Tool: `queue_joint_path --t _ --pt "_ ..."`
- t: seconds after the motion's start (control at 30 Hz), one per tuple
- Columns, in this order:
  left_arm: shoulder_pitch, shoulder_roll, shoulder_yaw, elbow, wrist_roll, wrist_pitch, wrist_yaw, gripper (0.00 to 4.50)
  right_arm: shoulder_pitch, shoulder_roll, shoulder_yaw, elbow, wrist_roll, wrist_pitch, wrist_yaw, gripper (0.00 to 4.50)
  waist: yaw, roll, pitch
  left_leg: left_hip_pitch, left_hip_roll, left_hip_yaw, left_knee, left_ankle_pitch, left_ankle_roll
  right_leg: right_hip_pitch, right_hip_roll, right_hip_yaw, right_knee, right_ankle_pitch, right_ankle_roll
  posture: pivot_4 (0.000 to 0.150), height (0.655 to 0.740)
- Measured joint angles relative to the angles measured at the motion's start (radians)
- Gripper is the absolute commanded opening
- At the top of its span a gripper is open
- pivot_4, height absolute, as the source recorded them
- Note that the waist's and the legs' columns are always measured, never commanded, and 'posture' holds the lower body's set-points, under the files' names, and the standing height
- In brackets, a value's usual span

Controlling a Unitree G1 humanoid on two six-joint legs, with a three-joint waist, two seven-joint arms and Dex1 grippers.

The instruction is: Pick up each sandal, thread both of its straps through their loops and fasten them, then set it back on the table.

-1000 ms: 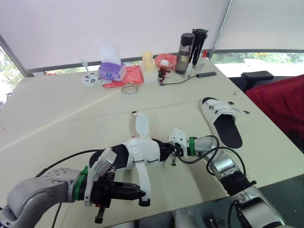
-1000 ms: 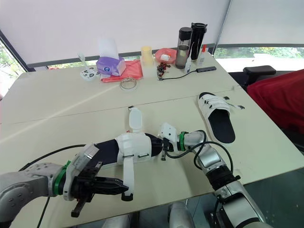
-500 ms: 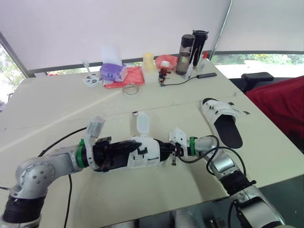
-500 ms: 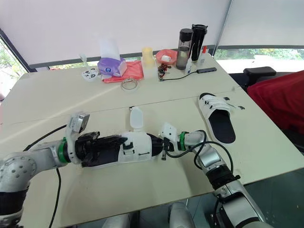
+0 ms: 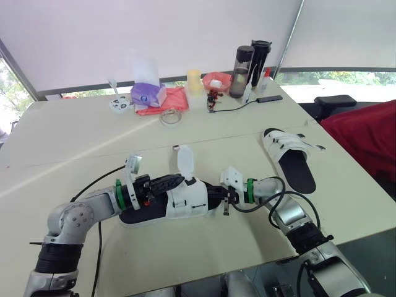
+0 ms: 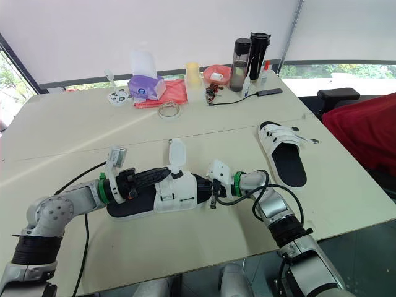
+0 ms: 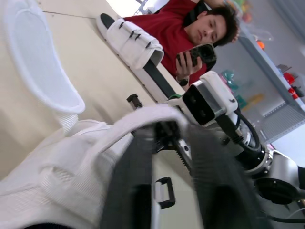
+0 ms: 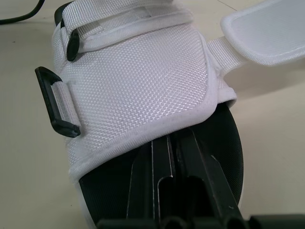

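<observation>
A white sandal with a black sole [image 5: 179, 204] lies near the middle of the table [image 5: 80, 142], toe toward my right arm. One strap [image 5: 184, 162] stands up on its far side. The other strap is folded across the upper, and my left gripper [image 5: 176, 180] lies over it, opening. A black loop [image 8: 57, 102] hangs at the upper's side. My right gripper [image 8: 169, 143] is shut, its fingers pushed in on the insole under the upper at the toe. The second sandal [image 5: 288, 154], its straps fastened, rests at the right.
Two dark bottles [image 5: 242, 60], a tissue box [image 5: 147, 94], a red cloth [image 5: 164, 100], a tape ring [image 5: 169, 116] and a black cable [image 5: 241, 104] crowd the far side. A chair [image 5: 365, 133] stands right. A person [image 7: 190, 33] with a phone sits in it, in a red shirt.
My left gripper swung from the table's near edge up over the sandal, carrying the near strap across the upper. The right gripper and the second sandal stayed put.
</observation>
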Motion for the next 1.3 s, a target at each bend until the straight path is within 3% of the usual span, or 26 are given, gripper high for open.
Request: queue_joint_path --t 0.1,0.13,0.43,0.63,1.17,1.3 --pt "-0.002 -0.004 0.041 0.022 -0.004 0.001 0.005 4.41 0.001 0.0 0.0 -0.002 0.0 0.0 0.0 0.04 -0.001 0.0 0.0 0.0 0.0 0.0 0.0 0.0 0.0 0.0 0.0 0.0 0.0 0.0 0.0 0.15 0.74" --pt "-0.002 -0.003 0.054 0.028 -0.004 0.001 0.004 4.48 0.001 0.0 0.0 -0.002 0.0 0.0 0.0 0.04 -0.001 0.0 0.0 0.0 0.0 0.0 0.0 0.0 0.0 0.0 0.0 0.0 0.0 0.0 0.0 0.15 0.74" --pt "-0.079 -0.001 0.106 0.077 0.053 -0.049 0.008 4.48 0.0 0.0 0.0 -0.001 0.0 0.0 0.0 0.04 0.0 -0.001 0.0 0.0 0.0 -0.001 0.0 0.0 0.0 0.0 0.0 0.0 0.0 0.0 0.0 0.15 0.74" --pt "-0.159 -0.012 0.129 0.222 0.134 -0.095 0.048 4.48 0.0 0.003 0.003 -0.001 0.0 -0.007 0.0 0.04 -0.004 -0.001 0.0 0.0 -0.002 0.0 0.0 0.0 0.001 -0.001 0.001 0.0 0.0 0.0 0.001 0.15 0.74" --pt "-0.23 -0.064 0.072 0.401 0.205 0.056 0.001 4.48 0.001 0.004 0.003 0.0 0.0 -0.008 -0.003 0.04 -0.004 -0.002 0.0 0.0 -0.002 0.0 0.0 0.0 0.0 -0.001 0.001 0.0 0.0 0.002 0.003 0.15 0.74" --pt "-0.243 -0.085 0.06 0.429 0.238 0.04 -0.021 3.22 0.002 0.004 0.003 -0.001 0.0 -0.008 -0.003 0.04 -0.005 -0.002 0.0 0.0 -0.002 0.0 0.0 0.0 0.0 -0.001 0.001 0.0 0.0 0.002 0.003 0.15 0.74"
